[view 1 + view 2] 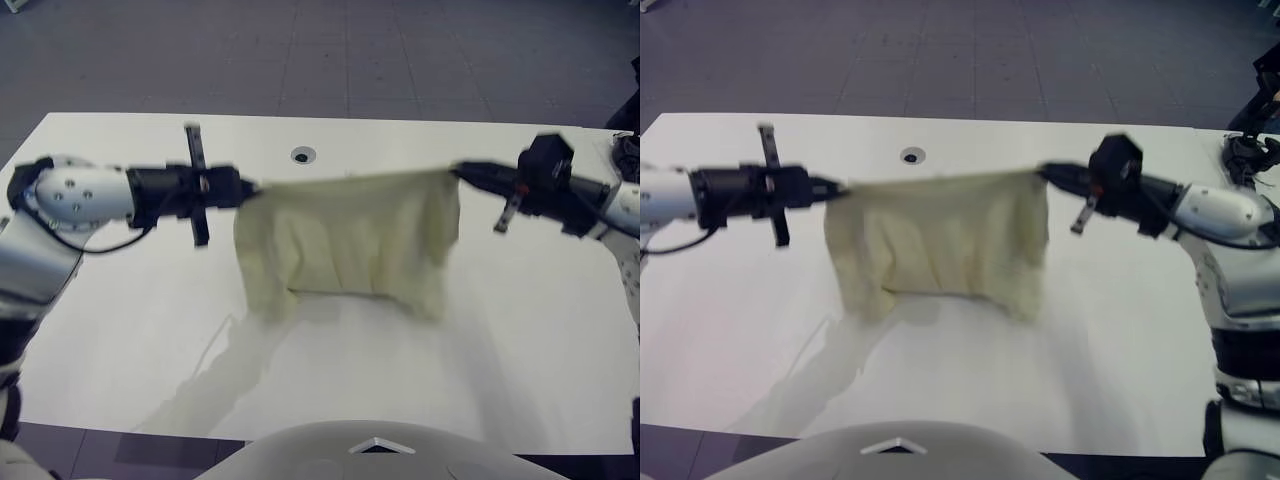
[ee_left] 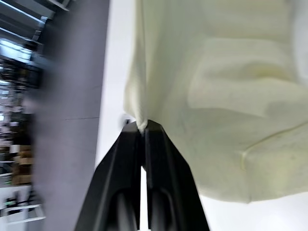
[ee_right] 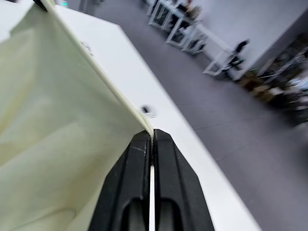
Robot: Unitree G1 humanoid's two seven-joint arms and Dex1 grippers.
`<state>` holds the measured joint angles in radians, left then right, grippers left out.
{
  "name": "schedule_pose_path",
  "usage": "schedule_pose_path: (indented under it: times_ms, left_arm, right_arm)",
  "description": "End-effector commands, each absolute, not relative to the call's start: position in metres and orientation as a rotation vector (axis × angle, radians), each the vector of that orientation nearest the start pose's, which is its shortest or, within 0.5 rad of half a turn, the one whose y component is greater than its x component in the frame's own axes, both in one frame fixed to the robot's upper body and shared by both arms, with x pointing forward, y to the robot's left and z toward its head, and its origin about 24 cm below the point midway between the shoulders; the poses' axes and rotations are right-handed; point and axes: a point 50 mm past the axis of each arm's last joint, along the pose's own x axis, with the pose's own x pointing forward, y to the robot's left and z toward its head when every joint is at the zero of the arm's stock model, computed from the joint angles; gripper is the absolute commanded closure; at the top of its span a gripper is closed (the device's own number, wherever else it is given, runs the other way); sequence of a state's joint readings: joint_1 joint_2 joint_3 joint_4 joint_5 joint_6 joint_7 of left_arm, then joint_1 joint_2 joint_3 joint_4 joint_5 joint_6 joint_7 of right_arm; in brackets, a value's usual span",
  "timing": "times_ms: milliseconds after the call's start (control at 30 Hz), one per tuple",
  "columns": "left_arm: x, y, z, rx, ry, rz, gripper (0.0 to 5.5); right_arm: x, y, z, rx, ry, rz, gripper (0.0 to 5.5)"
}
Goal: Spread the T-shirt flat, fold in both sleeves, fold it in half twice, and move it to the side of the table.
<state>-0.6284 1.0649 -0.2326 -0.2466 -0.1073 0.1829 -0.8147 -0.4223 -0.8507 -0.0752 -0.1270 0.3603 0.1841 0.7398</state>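
Above the table's middle: the T-shirt (image 1: 350, 240) is held up in the air, pale yellow, its top edge pulled into a nearly straight line between the two grippers.
Hang: the cloth is draped downward from that edge in soft vertical folds, bunched at both lower corners; whether the bottom hem touches the table cannot be told.
Left gripper (image 1: 248, 187): its black fingers are pressed together on a small pinch of the shirt's top edge at the left corner, as is seen close up in the left wrist view.
Right gripper (image 1: 458, 170): its fingers are likewise closed tight, with the right corner of the top edge caught at their tips.
Arms: both are stretched inward from opposite sides, roughly level with each other.
Table (image 1: 120, 330): white and smooth; a shadow of the left arm is cast on it toward the near left.
Hole (image 1: 303, 155): a small round fitting is set in the tabletop behind the shirt, well apart from it.
Marks (image 3: 87, 46): faint dark specks are seen on the tabletop beyond the cloth, too blurred to be read.
Floor: grey tiles are seen beyond the far edge.
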Motion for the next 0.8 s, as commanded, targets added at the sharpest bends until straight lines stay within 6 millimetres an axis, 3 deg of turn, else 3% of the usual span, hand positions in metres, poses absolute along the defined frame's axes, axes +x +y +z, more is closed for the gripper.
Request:
schedule_pose_path:
  times_ms: [33,200,300,367,433,500,533,600,667,733,800]
  left_arm:
    - [0.325,0.210,0.351,1.366,-0.461,-0.217,5.49]
    - [0.339,0.209,0.416,1.482,-0.631,0.032,5.49]
    - [0.341,0.205,0.428,1.494,-0.670,0.043,5.49]
    - [0.343,0.203,0.420,1.515,-0.667,-0.008,5.49]
    - [0.347,0.201,0.396,1.536,-0.634,-0.132,5.49]
    - [0.343,0.195,0.352,1.539,-0.563,-0.375,5.49]
    - [0.335,0.191,0.322,1.514,-0.503,-0.531,5.49]
    - [0.306,0.186,0.264,1.413,-0.362,-0.814,5.49]
    - [0.268,0.180,0.216,1.276,-0.217,-1.038,5.49]
    - [0.232,0.171,0.195,1.166,-0.139,-1.190,5.49]
    - [0.213,0.167,0.196,1.090,-0.085,-1.258,5.49]
  right_arm:
    - [0.309,-0.252,0.313,-0.830,-0.645,0.131,5.50]
    - [0.319,-0.254,0.370,-0.940,-0.857,-0.053,5.50]
    - [0.319,-0.252,0.389,-0.960,-0.920,-0.081,5.50]
    - [0.320,-0.252,0.387,-0.966,-0.928,-0.062,5.50]
    - [0.323,-0.249,0.367,-0.973,-0.895,0.027,5.50]
    - [0.323,-0.246,0.330,-0.945,-0.788,0.199,5.50]
    - [0.316,-0.240,0.304,-0.955,-0.721,0.373,5.50]
    - [0.291,-0.233,0.250,-0.923,-0.505,0.717,5.50]
    - [0.254,-0.232,0.203,-0.794,-0.191,1.032,5.50]
    - [0.222,-0.231,0.182,-0.617,0.064,1.229,5.50]
    - [0.206,-0.231,0.178,-0.497,0.206,1.320,5.50]
